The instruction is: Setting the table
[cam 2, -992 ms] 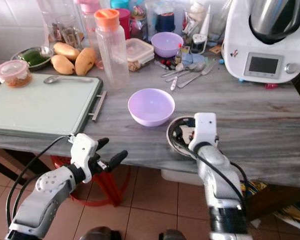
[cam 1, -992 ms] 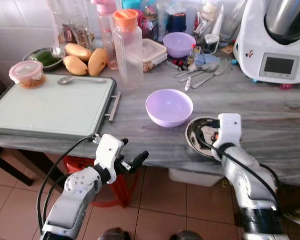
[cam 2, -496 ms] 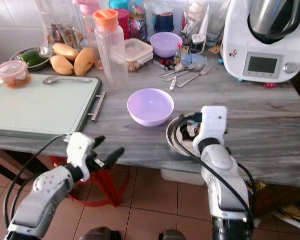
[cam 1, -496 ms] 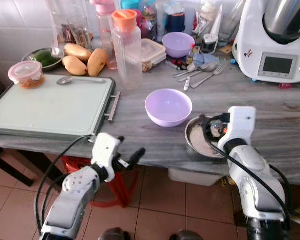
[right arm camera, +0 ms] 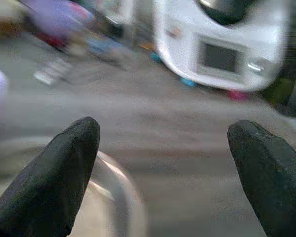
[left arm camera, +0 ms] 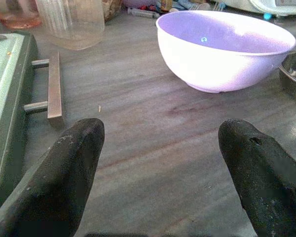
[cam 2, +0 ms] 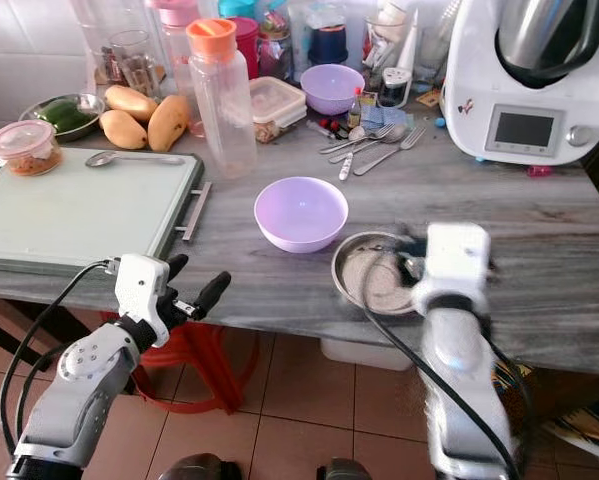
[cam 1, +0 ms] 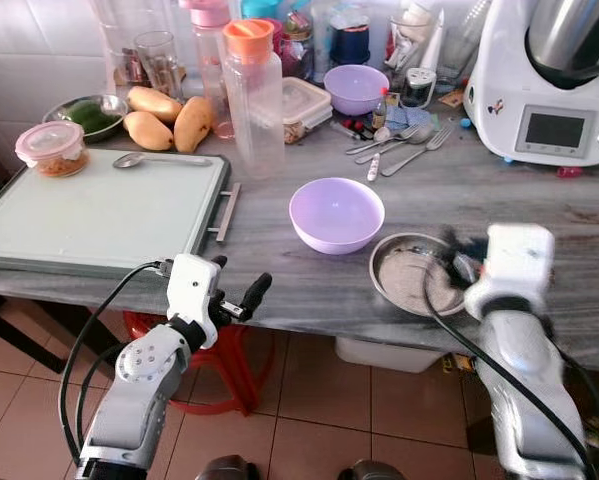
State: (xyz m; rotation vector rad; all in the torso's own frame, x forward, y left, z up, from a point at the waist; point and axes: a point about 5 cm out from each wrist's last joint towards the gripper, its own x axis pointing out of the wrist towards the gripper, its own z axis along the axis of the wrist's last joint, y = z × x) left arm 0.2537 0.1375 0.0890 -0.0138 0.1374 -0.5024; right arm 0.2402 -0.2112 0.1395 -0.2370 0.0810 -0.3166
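You've got the left pincer (cam 1: 237, 297) hanging just off the front edge of the grey marble-pattern table (cam 1: 539, 215), fingers spread apart, nothing between them. Its wrist view looks across the tabletop at the lilac plastic bowl (left arm camera: 226, 49), well clear of the fingertips (left arm camera: 78, 143).

Right pincer (right arm camera: 162, 163) is over the front edge of the table toward the right, at the round steel dish (cam 1: 411, 274). Fingers wide apart, holding nothing. One finger (right arm camera: 63, 168) sits over the dish rim in the wrist view; whether it touches, you can't tell, frame is blurred.

Task items:
- Lilac bowl stands upright mid-table, just beside the steel dish, the two apart.
- Steel dish lies near the front edge, right of the bowl.
- Second, smaller lilac bowl (cam 1: 356, 88) is toward the back edge among the clutter.
- Loose metal spoons and forks (cam 1: 404, 142) lie between that bowl and the white kitchen machine with a display (cam 1: 559, 80) at the back right corner.
- Pale green tray with metal handle (cam 1: 99, 215) takes the left end of the table; a metal spoon (cam 1: 144, 159) lies at its far edge and a lidded round plastic container (cam 1: 53, 147) at its back left corner.

Behind the tray: three yellow mangoes (cam 1: 169, 118), and a clear bottle with orange cap (cam 1: 253, 95) standing upright.
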